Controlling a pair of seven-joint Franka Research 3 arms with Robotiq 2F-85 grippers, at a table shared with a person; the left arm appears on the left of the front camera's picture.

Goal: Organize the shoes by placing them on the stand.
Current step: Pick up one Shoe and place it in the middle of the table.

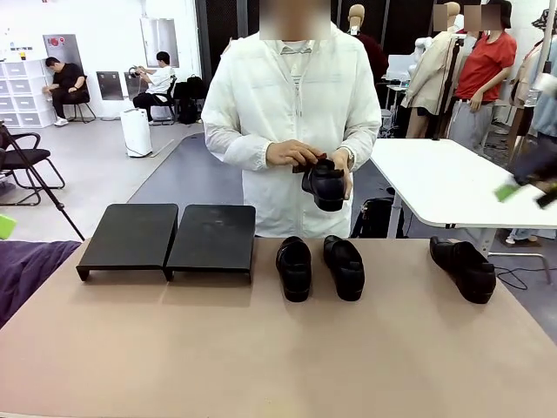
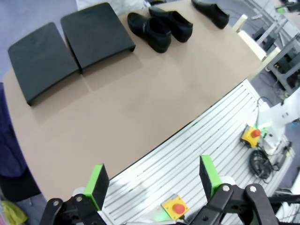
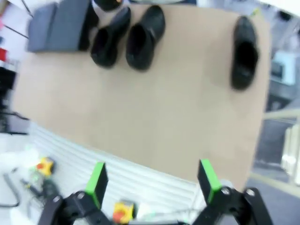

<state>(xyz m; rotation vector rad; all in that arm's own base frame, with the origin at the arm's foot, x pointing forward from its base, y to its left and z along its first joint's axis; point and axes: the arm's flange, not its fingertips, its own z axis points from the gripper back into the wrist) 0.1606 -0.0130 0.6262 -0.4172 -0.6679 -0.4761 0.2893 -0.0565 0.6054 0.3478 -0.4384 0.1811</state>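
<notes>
A person across the table [image 1: 261, 357] held one black loafer [image 1: 325, 185] at waist height, one hand [image 1: 294, 155] laid over its top and the other hand [image 1: 346, 167] behind it, with fingers hiding part of the upper. A second loafer [image 1: 294, 268] and a third loafer [image 1: 344, 267] stood side by side on the tabletop, close beside the right end of the stand [image 1: 165, 237], whose two black panels were bare. A fourth loafer [image 1: 463, 269] lay well apart, near the right edge. The right wrist view was blurred, with the stand cropped at its corner; a dark shape clipped by its top edge was possibly the held loafer. The left gripper [image 2: 153, 178] hung high over the robot's side of the table, green pads wide apart and holding nothing. The right gripper [image 3: 151, 179] hung likewise, jaws spread and empty.
</notes>
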